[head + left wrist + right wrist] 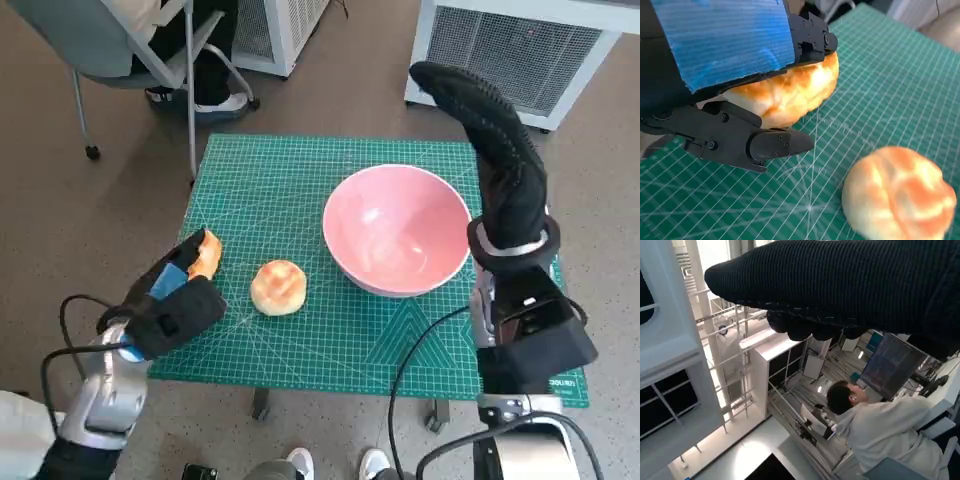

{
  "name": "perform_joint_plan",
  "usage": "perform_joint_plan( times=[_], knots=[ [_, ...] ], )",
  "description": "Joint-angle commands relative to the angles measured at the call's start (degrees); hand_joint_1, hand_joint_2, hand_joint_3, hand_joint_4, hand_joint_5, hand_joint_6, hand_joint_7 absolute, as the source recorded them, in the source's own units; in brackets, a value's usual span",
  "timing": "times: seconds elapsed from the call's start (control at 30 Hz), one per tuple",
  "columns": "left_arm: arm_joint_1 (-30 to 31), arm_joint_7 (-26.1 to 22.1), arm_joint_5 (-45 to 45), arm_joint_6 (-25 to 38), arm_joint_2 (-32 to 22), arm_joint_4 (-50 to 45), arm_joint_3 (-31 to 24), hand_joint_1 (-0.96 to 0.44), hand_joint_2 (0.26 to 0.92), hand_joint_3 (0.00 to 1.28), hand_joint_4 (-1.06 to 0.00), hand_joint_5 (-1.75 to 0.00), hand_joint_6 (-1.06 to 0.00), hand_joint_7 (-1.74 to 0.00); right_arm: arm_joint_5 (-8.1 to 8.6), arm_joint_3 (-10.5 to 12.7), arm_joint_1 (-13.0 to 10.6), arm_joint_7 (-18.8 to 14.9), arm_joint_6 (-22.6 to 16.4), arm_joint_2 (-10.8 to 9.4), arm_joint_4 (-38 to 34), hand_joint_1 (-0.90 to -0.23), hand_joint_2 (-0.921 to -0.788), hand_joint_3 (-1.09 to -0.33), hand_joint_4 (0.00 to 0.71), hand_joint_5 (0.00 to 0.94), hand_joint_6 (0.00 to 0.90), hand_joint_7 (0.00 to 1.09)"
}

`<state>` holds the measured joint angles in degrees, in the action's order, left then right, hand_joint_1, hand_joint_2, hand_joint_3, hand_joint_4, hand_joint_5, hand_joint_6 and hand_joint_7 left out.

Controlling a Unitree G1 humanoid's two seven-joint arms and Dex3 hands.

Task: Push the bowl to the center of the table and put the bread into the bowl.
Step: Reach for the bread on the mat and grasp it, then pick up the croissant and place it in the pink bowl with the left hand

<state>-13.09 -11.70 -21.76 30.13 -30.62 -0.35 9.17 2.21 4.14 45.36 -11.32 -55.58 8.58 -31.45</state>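
Left hand (pixel 735 95): we see it open around one bread roll (pixel 790 92) near the green cutting mat's (pixel 300 190) left edge.
Right hand (pixel 495 140): raised beside the bowl's far right rim, fingers extended, holding nothing.
Pink bowl (pixel 397 230): right of the mat's middle, empty.
Second roll (pixel 279 287): loose, just left of the bowl.
Our step: close on the roll between the fingers, then carry it over the rim, clearing the loose roll, and let go low inside.
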Motion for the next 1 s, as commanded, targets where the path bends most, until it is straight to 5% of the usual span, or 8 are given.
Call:
perform_joint_plan(
  times=[0.03,0.07,0.13,0.23,0.3,0.47,1.0],
  knots=[
    [0.57,1.05,0.74,-1.72,2.07,4.11,-0.49,-0.10,0.921,0.21,-0.65,-0.06,-0.50,-0.05,-0.03,-0.29,-0.47,0.09,-0.44,0.00,-0.56,-0.603,-0.921,-0.722,0.300,0.012,0.025,0.71],
    [0.51,1.56,0.76,-2.48,2.24,4.81,-0.67,-0.07,0.921,0.21,-0.69,-0.07,-0.53,-0.06,-0.16,-0.30,-0.53,0.14,-0.51,0.05,-0.55,-0.602,-0.921,-0.723,0.300,0.012,0.024,0.72],
    [0.43,2.53,0.80,-4.12,2.55,6.17,-1.11,0.13,0.921,0.24,-0.58,-0.74,-0.60,-0.09,-0.27,-0.31,-0.62,0.14,-0.65,0.10,-0.60,-0.601,-0.921,-0.723,0.300,0.012,0.024,0.72],
    [0.48,3.84,1.12,-6.80,2.92,7.87,-1.98,0.05,0.921,0.25,-0.58,-1.15,-0.41,-0.97,-0.23,-0.37,-0.73,0.04,-0.78,0.12,-0.66,-0.599,-0.921,-0.724,0.299,0.011,0.023,0.72],
    [0.52,4.50,1.41,-8.38,3.16,8.66,-2.68,0.02,0.921,0.24,-0.58,-1.24,-0.38,-1.17,-0.20,-0.41,-0.77,-0.01,-0.73,0.16,-0.64,-0.596,-0.921,-0.725,0.299,0.011,0.022,0.72],
    [0.91,4.78,2.61,-10.72,3.60,7.64,-4.73,0.01,0.921,0.22,-0.59,-1.30,-0.39,-1.33,0.22,-0.49,-0.93,-0.33,-0.65,0.32,-0.62,-0.589,-0.921,-0.727,0.299,0.010,0.021,0.72],
    [-1.18,4.71,6.33,-12.25,4.43,-7.90,-11.10,0.00,0.921,0.18,-0.62,-1.31,-0.46,-1.26,-0.28,-0.28,-1.13,0.36,-0.68,0.26,-0.64,-0.570,-0.921,-0.727,0.301,0.009,0.019,0.73]
  ],
)
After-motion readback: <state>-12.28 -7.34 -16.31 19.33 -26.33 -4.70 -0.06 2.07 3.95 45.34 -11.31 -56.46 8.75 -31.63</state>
